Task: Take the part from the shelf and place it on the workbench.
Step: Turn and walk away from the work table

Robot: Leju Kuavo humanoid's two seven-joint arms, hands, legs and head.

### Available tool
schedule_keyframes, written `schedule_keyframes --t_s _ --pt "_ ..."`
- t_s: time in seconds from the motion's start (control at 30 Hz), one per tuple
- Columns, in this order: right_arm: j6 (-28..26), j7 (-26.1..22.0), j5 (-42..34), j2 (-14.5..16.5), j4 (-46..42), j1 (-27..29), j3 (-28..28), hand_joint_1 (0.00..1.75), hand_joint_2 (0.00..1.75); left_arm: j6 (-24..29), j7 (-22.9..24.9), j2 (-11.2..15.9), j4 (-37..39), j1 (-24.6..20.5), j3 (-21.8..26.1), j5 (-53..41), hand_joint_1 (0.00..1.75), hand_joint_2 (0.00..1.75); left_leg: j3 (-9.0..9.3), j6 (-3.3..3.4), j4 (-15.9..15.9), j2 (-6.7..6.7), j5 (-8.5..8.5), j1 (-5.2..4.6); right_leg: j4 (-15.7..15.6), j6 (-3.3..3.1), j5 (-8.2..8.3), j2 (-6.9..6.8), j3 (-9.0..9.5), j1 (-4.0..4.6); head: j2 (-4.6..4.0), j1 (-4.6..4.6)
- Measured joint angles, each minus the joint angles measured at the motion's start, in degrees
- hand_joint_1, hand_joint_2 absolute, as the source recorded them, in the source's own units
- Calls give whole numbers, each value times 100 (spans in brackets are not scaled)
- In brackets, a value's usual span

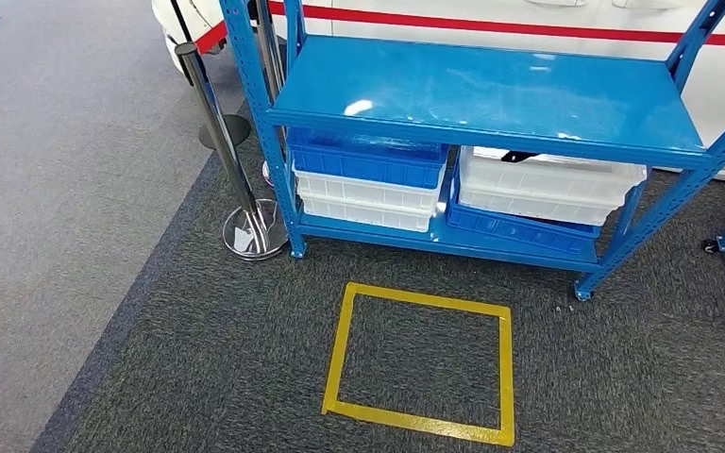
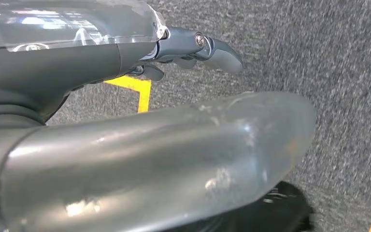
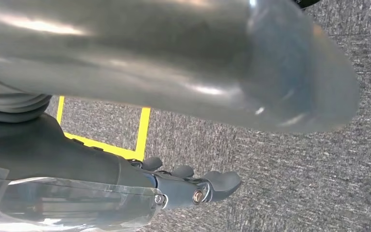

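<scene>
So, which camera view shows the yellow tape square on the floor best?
The head view: the yellow tape square is whole there, all four sides visible on the dark carpet in front of the blue shelf. The left wrist view catches one corner beside the left hand; the right wrist view shows parts of three sides, behind the right hand.

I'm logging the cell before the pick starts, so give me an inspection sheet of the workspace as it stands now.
Surface: grey carpet with a yellow tape square.
Job's things: blue shelf, top bare; blue bins and white bins stacked on the lower level; part not identifiable.
Clutter: nothing seen.
Hands: left hand and right hand hang over carpet, holding nothing.
Cables: nothing seen.
Surroundings: chrome stanchion; white vehicle with red stripe behind.
</scene>
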Motion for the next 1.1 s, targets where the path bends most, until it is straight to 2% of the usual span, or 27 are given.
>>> schedule_keyframes --t_s 0.03,0.07,0.1,0.13,0.2,0.23,0.27,0.3,0.4,0.5,0.63,0.67,0.7,0.73,0.8,0.83,0.87,0.97,1.03,1.1 --pt "1 0 0 0 0 1 0 0 0 0 0 0 0 1 0 0 0 0 -190 -20 414 0 -194 9 5 -9 0 -3 -8 3 1 -7" --pt "1 0 0 0 0 2 0 0 0 0 1 0 0 4 0 0 0 0 -341 -37 744 0 -308 18 10 -11 -1 -5 -12 6 1 -6" --pt "1 0 0 0 0 3 0 0 0 0 1 0 0 8 0 -1 0 0 -402 -46 874 1 -303 26 16 -11 -4 -5 -12 8 1 -7" --pt "1 0 0 0 0 3 0 0 0 0 2 0 0 12 0 0 0 0 -351 -49 765 2 -180 32 23 -8 -8 -1 -7 8 1 -7" --pt "1 0 0 0 0 3 0 0 0 0 2 2 0 14 0 0 0 0 11 -25 -5 5 229 39 41 15 -25 6 11 6 1 -8" --pt "1 0 0 0 0 2 0 0 0 0 1 3 0 10 0 0 0 0 189 -2 -390 7 377 30 56 39 -37 8 14 14 0 -6" --pt "1 0 0 0 0 1 0 0 0 0 1 3 0 4 0 -1 0 0 303 27 -650 7 460 20 67 69 -44 9 14 23 0 -3" --pt "1 0 0 0 0 0 0 0 0 0 1 3 0 1 0 -1 0 0 344 57 -763 6 475 6 71 102 -46 9 11 28 1 -1" --pt "0 0 0 0 0 -2 0 0 0 0 0 3 0 4 0 -2 0 0 340 167 -810 3 515 3 84 206 -60 13 6 23 1 0" --pt "0 0 0 0 0 0 0 0 0 0 0 3 0 0 0 -2 0 0 360 264 -866 20 572 29 319 253 -264 21 -96 3 0 22" --pt "0 0 0 0 1 2 0 0 0 0 0 3 0 0 0 -2 0 0 350 278 -866 22 576 28 492 259 -382 21 -179 0 1 34" --pt "0 0 0 0 1 2 0 0 0 0 0 3 0 0 0 -1 0 0 344 281 -865 22 579 27 623 264 -458 21 -242 -3 1 36" --pt "0 0 0 -1 2 3 0 0 0 0 0 3 0 1 0 -1 0 0 333 285 -864 24 581 21 967 275 -611 21 -409 -6 1 37" --pt "7 0 -45 -1 2 2 -13 0 0 -3 3 3 0 1 1 2 0 0 337 281 -861 20 573 15 1031 275 -565 21 -435 -8 1 38" --pt "39 -3 -156 -1 2 -3 -51 0 0 -16 15 -2 0 1 6 6 0 0 357 255 -847 12 548 -7 692 245 -297 21 -257 3 0 39" --pt "63 -7 -219 0 2 -12 -77 0 0 -23 24 -5 0 0 12 6 0 0 370 227 -837 6 534 -17 264 215 -78 21 -49 14 0 37" --pt "82 -10 -238 2 2 -22 -94 0 0 -28 30 -8 0 -2 19 3 0 0 369 198 -829 6 530 -25 100 193 -47 23 22 29 0 34" --pt "105 -15 -260 12 2 -43 -138 0 0 -30 38 -9 0 -13 37 -6 0 0 363 97 -810 7 510 -22 27 115 -39 26 30 30 0 32" --pt "104 -16 -261 24 2 -47 -152 0 0 -29 40 -8 0 -15 45 -8 0 0 244 40 -524 7 309 -12 -19 36 -13 10 45 1 1 9" --pt "104 -17 -263 32 2 -48 -166 0 0 -29 43 -6 0 -11 51 -8 0 0 -92 -5 200 8 -73 9 -26 -6 -7 -4 44 -3 1 -14"
